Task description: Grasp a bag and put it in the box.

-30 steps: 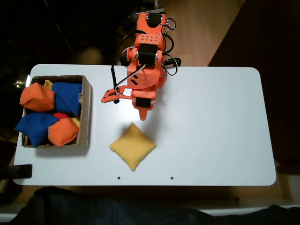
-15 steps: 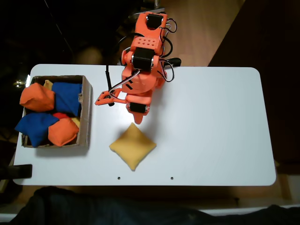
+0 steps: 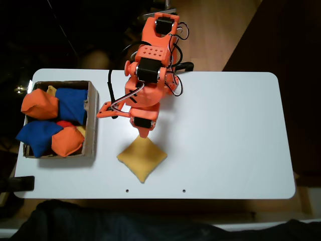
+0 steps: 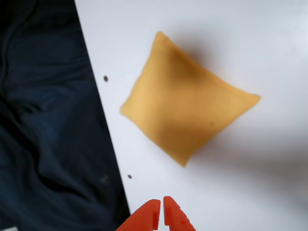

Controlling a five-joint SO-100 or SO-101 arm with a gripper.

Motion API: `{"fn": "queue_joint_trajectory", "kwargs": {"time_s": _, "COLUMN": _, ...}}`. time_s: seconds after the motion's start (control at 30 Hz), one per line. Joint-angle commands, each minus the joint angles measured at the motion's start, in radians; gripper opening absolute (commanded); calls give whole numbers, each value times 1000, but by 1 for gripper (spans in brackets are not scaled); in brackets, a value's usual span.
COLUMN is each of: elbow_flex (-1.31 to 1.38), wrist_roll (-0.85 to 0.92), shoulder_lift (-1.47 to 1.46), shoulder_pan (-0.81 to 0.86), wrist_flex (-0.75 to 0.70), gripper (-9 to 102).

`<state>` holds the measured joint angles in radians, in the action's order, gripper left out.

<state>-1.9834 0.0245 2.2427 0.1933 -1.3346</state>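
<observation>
Yellow bean bag (image 4: 185, 108) lies flat on the worktop (image 3: 225, 130); clenched jaws should spread wide before descending over its middle.

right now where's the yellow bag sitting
In the fixed view the yellow bag lies on the white table, near its front edge, to the right of the cardboard box and just below the gripper.

My hand (image 4: 161, 208) was smooth orange plastic; the bag (image 4: 185, 108) soft matt yellow cloth; the desk (image 3: 225, 130) smooth white; the box (image 3: 92, 130) brown cardboard.
</observation>
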Motion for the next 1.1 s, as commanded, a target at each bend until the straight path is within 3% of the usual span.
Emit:
{"fn": "queue_joint_trajectory", "kwargs": {"time_s": 0.0, "elbow_flex": 84, "wrist_roll": 2, "shoulder_lift": -23, "shoulder_pan": 5, "wrist_flex": -20, "gripper": 0}}
{"fn": "queue_joint_trajectory", "kwargs": {"time_s": 1.07, "elbow_flex": 437, "wrist_roll": -6, "shoulder_lift": -360, "shoulder_pan": 61, "wrist_flex": -179, "gripper": 0}}
